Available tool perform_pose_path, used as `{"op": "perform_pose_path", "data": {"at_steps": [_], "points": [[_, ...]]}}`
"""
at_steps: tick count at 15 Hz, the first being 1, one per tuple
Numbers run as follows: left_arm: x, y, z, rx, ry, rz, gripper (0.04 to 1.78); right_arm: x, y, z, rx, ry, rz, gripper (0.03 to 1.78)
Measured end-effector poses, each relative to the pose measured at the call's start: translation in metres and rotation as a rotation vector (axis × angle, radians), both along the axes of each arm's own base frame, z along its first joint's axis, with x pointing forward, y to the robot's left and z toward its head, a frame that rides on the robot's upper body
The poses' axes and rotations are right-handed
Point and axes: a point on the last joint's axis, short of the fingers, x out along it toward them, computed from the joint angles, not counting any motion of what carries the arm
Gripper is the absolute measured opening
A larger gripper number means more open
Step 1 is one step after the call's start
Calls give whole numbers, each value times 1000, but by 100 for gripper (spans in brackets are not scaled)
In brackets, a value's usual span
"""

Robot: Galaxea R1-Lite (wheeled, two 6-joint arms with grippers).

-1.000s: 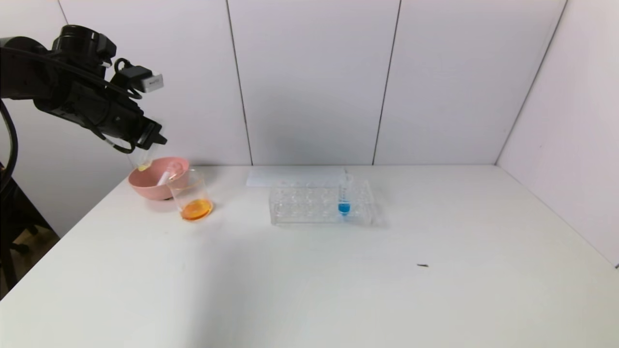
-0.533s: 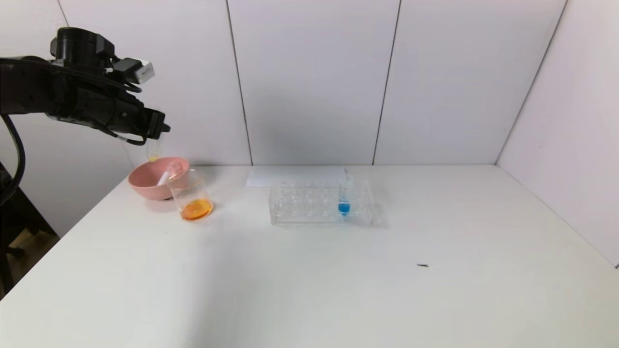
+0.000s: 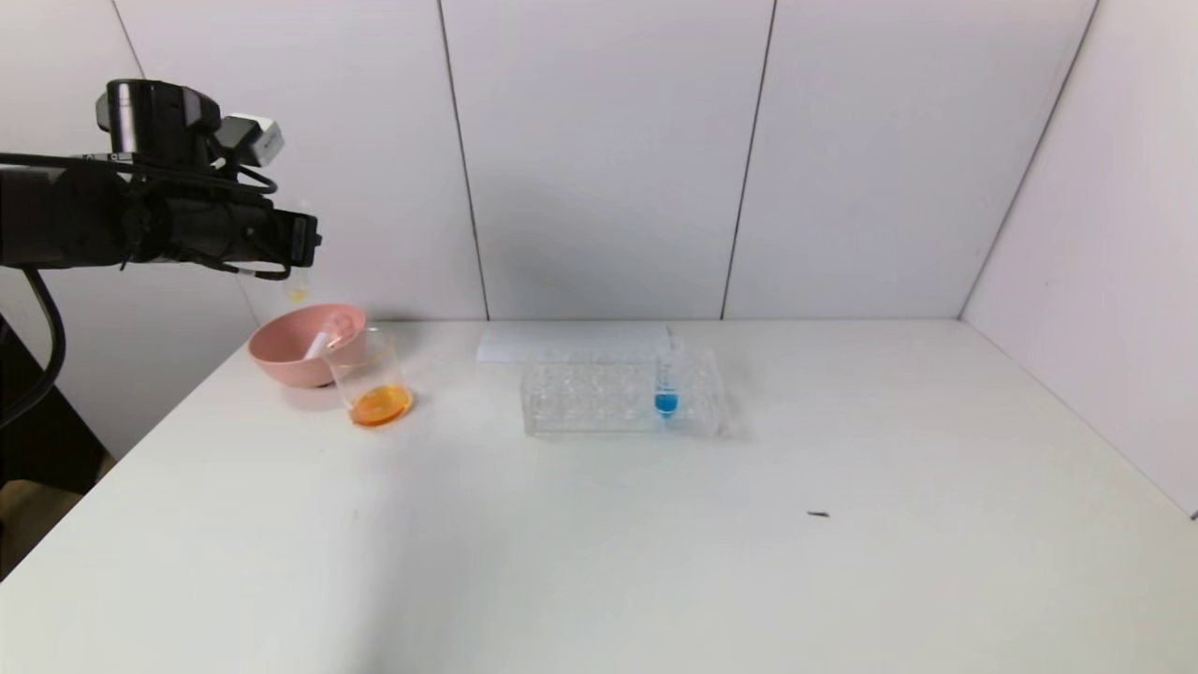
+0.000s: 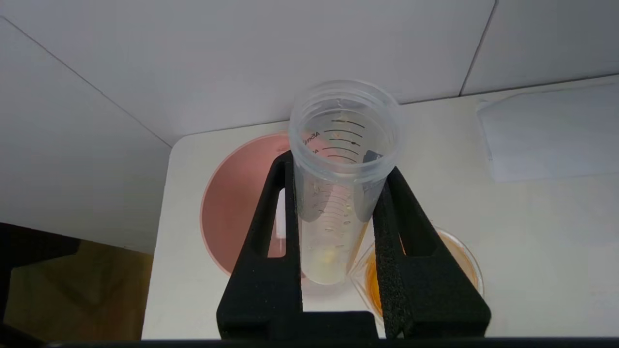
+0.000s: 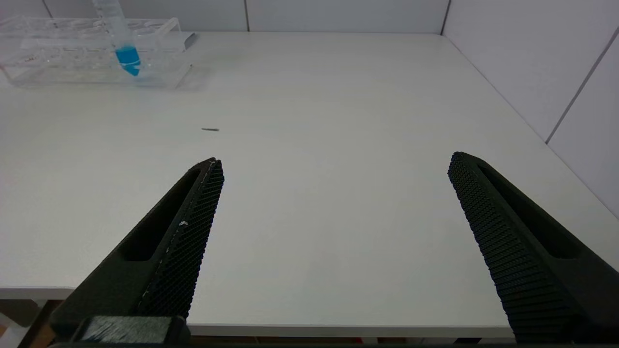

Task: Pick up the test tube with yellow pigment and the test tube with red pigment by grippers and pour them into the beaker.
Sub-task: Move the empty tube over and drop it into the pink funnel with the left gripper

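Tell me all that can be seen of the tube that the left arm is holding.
The test tube with yellow pigment is a clear, plastic-looking tube with black graduation lines and a wide, open threaded mouth. It is nearly empty: only a little yellow liquid shows at its round tip. The left gripper is shut on it, one black jaw on each side of its body. It hangs in the air, roughly upright with the tip down, above the pink bowl and beside the beaker, touching neither.
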Motion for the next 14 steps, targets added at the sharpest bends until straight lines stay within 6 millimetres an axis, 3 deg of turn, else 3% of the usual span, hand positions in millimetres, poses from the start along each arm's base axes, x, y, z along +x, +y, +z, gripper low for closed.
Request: {"op": "perform_pose_path", "data": {"at_steps": [6, 14], "points": [[5, 11, -10, 24, -36, 133, 45, 0, 0, 0, 0, 0, 0, 170], [35, 25, -28, 21, -129, 170, 45, 0, 0, 0, 0, 0, 0, 170]]}}
